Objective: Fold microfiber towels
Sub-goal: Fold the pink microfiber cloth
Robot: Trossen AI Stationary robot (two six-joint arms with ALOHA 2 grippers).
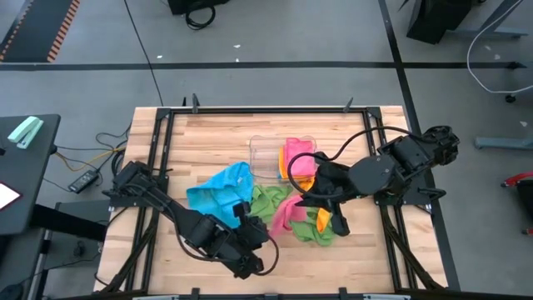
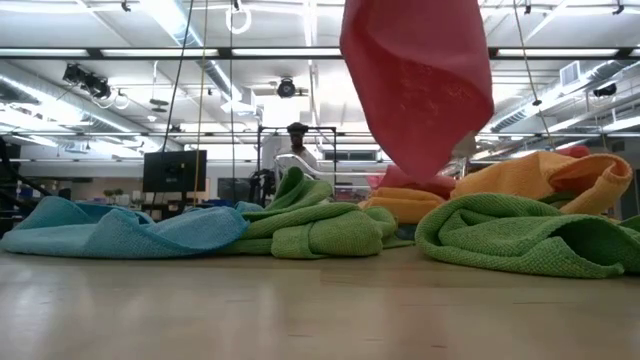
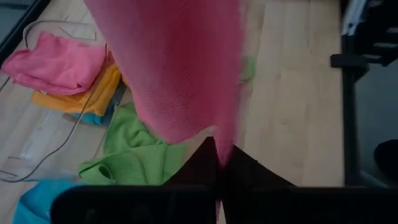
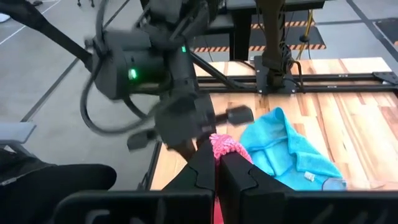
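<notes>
**Pink towel lifted between both arms**

While both arms meet over the near middle of the wooden surface, a pink towel hangs between them, raised clear of the boards. The left end effector is pinched tight on one edge of it, and the cloth fills the upper middle of the left wrist view. The right end effector is also clamped on a bunched pink corner, close in front of the left arm's wrist. In the low view, the pink cloth dangles from above. Below it, green towels lie crumpled, with a blue towel just beside them on the left and an orange towel behind. A clear tray farther back holds folded pink and orange cloths.
</notes>
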